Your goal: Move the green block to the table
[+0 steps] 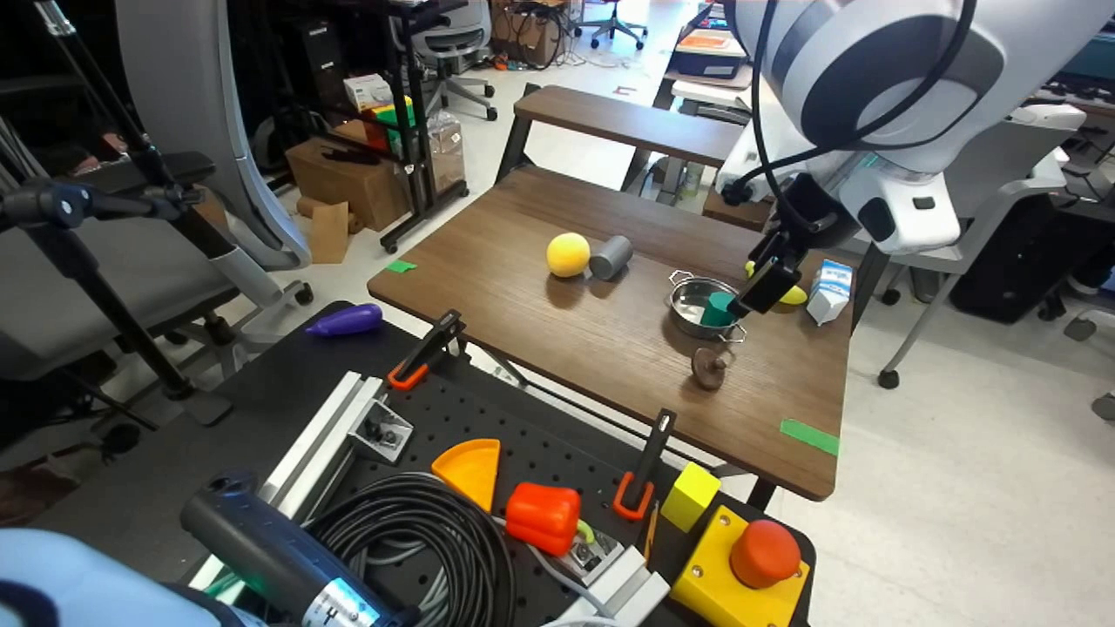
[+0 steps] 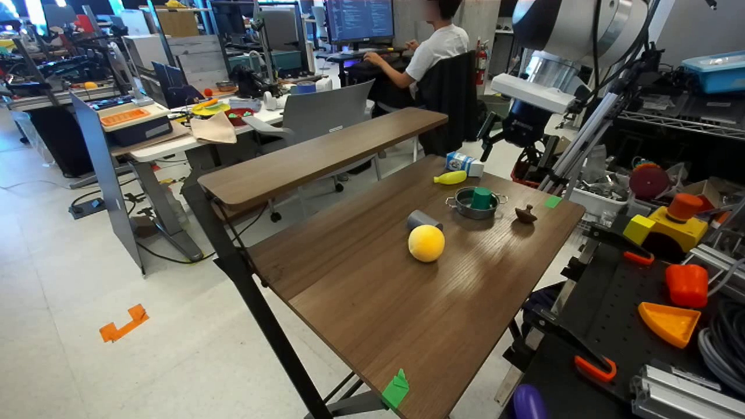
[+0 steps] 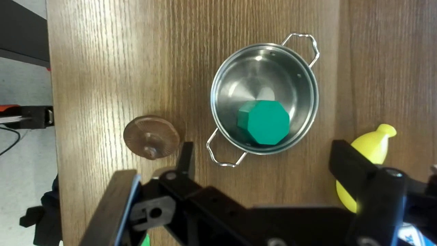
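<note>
The green block point(image 3: 268, 122) stands inside a shiny metal pot point(image 3: 245, 80), near the pot's wall. Both also show in the exterior views: block point(image 1: 716, 310) and pot point(image 1: 690, 300), block point(image 2: 481, 198) and pot point(image 2: 472, 215). The pot sits on the brown wooden table point(image 2: 361, 262). My gripper point(image 3: 262, 145) is open and empty, with its fingers wide apart. In an exterior view the gripper point(image 2: 483, 146) hangs above the table, higher than the pot. In the wrist view the block lies between the finger directions, ahead of the tips.
A brown knobbed disc point(image 3: 151, 137) lies beside the pot. A yellow banana point(image 3: 372, 150) and a blue-white carton point(image 2: 464, 164) lie on its other side. A yellow ball point(image 1: 568, 254) and a grey cylinder point(image 1: 611, 257) lie farther along the table. A raised shelf point(image 2: 326, 157) runs along one edge.
</note>
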### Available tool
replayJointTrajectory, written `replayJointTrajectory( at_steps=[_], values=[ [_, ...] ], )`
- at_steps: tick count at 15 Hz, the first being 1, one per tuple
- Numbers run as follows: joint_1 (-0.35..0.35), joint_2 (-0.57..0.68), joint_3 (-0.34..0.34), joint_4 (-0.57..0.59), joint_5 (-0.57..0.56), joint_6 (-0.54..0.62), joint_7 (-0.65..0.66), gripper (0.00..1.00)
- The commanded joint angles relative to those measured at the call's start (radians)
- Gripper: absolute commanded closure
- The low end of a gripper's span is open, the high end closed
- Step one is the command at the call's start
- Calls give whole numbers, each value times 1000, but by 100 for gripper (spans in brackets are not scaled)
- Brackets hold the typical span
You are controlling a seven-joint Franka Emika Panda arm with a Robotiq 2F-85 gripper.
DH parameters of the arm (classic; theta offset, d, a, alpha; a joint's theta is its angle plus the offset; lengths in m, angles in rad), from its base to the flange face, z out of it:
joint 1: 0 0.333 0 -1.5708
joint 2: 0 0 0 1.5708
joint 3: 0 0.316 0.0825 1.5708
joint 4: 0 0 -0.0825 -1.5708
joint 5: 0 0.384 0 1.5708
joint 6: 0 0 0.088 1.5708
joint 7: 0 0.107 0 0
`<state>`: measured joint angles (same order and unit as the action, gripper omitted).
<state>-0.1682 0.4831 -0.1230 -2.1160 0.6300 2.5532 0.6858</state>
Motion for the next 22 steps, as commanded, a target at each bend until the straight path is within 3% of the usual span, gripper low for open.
replayJointTrajectory(
  at_steps=[1, 12, 22],
  values=[
    [2, 79, 12, 67, 46, 27, 9, 0],
    [40, 191, 26, 184, 46, 51, 49, 0],
    [37, 225, 39, 206, 54, 64, 46, 0]
  ],
)
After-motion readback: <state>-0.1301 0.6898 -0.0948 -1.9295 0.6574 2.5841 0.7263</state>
